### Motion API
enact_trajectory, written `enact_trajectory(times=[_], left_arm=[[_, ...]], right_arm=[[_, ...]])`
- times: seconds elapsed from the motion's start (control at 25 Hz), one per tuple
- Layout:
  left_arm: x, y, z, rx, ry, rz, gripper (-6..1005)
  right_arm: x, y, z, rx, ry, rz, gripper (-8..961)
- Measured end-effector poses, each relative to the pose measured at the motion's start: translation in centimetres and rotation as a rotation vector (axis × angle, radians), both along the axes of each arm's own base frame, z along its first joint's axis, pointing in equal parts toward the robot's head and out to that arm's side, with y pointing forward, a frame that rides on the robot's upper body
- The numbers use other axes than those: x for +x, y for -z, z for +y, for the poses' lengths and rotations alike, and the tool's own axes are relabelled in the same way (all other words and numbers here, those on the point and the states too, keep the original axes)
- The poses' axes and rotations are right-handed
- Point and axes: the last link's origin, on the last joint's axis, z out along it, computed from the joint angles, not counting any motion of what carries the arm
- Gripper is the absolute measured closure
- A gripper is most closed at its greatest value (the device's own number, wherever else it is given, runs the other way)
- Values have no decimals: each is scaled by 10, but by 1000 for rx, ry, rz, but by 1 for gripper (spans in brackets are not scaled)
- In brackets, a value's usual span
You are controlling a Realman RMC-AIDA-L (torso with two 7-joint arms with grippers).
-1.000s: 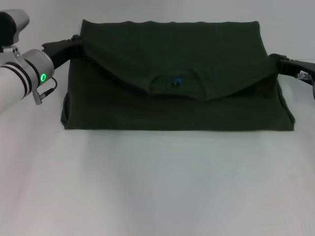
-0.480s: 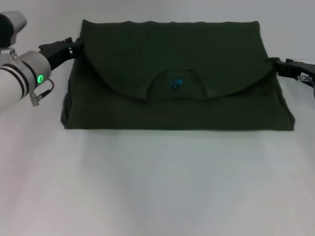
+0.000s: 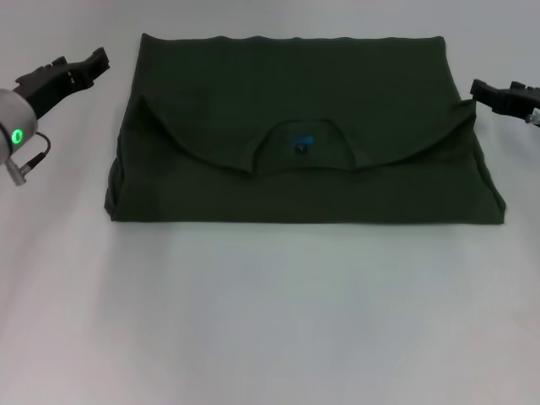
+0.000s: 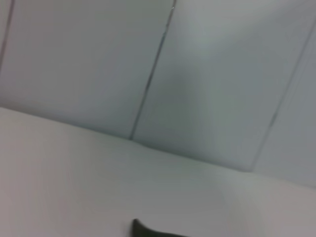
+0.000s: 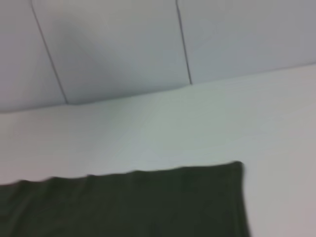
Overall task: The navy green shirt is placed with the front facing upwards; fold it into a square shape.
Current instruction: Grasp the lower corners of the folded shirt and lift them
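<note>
The navy green shirt [image 3: 299, 135] is lying flat on the white table [image 3: 270, 312], in the upper middle of the head view. It is folded over into a wide, flat shape. A curved flap is lying across the top part, and the round collar [image 3: 301, 145] with its small blue label [image 3: 301, 141] is showing in the middle of that flap. The bottom edge of the shirt is running straight across, just below the middle of the frame.

The left gripper [image 3: 80, 67] is sitting at the upper left of the head view, just beside the shirt's top left corner, and it is not touching the cloth. A small green light [image 3: 16, 135] is glowing on its arm. I cannot tell if its claw is apart or together.

The right gripper [image 3: 489, 91] is sitting at the upper right edge of the head view, near the shirt's right side, and it is holding nothing. I cannot tell how its claw is standing either.

In the right wrist view, a far edge and one corner of the shirt are showing low in the frame, with a pale wall [image 5: 123, 44] behind the table. In the left wrist view, only a tiny dark tip is peeking in at the bottom.
</note>
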Motion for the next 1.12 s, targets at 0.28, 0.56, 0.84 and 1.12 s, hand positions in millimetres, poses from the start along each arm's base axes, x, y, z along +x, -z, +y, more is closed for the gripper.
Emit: enact_trajectory(times=[0.28,0.56,0.84,1.12], left_arm=[[-7,-2,-32,-87,103,-84,247],[-11,0,-65,-174,211,-73,221],[-31,15,-85,-277,176,63,227],[-54,27,-96,-323,106,212,217]], right_arm=[[3,-4,-25,-62,-86,187,230],[5,-17,-54,-183,-129,322,238],[15,-26,-77,-300,-98,403,239],[22,-24,-84,-288,-68,428,241]])
